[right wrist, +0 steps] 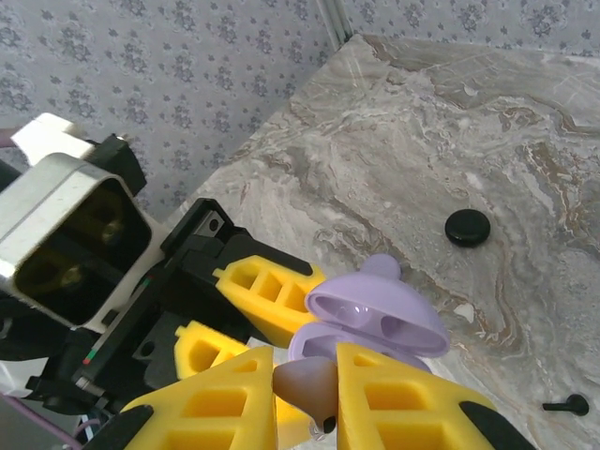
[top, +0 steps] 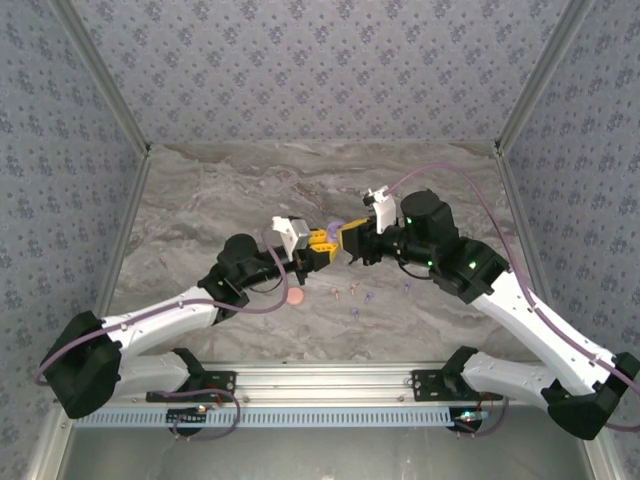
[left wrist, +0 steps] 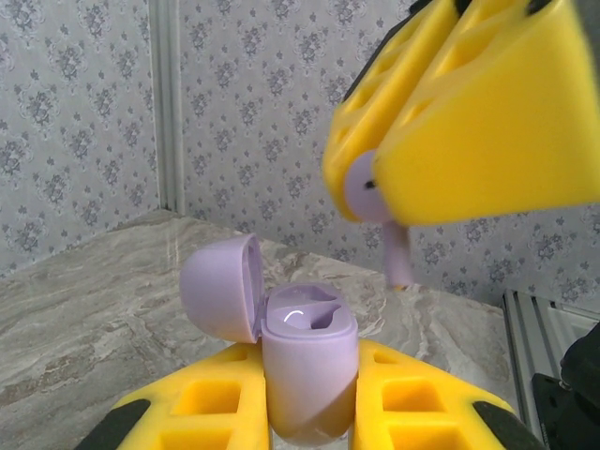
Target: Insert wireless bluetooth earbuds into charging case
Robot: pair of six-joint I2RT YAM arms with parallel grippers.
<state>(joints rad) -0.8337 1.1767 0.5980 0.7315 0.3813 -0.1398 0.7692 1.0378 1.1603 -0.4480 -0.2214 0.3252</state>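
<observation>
- A pink disc (top: 295, 297) lies on the marble table (top: 200, 200), furthest left, near the left arm.
- The left gripper (top: 322, 244) is clamped on a lilac charging case (left wrist: 309, 366), held upright between its yellow fingers (left wrist: 211, 403).
- The case's lid (left wrist: 220, 286) is swung back on its hinge. In the right wrist view, its two wells show as open hollows.
- Just right of it, the right gripper (right wrist: 307, 394) pinches one lilac earbud (left wrist: 367, 187). The bud has a rounded head and a short stem pointing down.
- The bud hangs above the case's mouth, slightly to one side and clear of the wells.
- Loose earbuds (top: 355, 315), lilac and pinkish, are scattered on the table nearer the arm bases, below both grippers.
- A black disc (right wrist: 467, 227) and a black earbud (right wrist: 567, 405) lie apart on the marble.
</observation>
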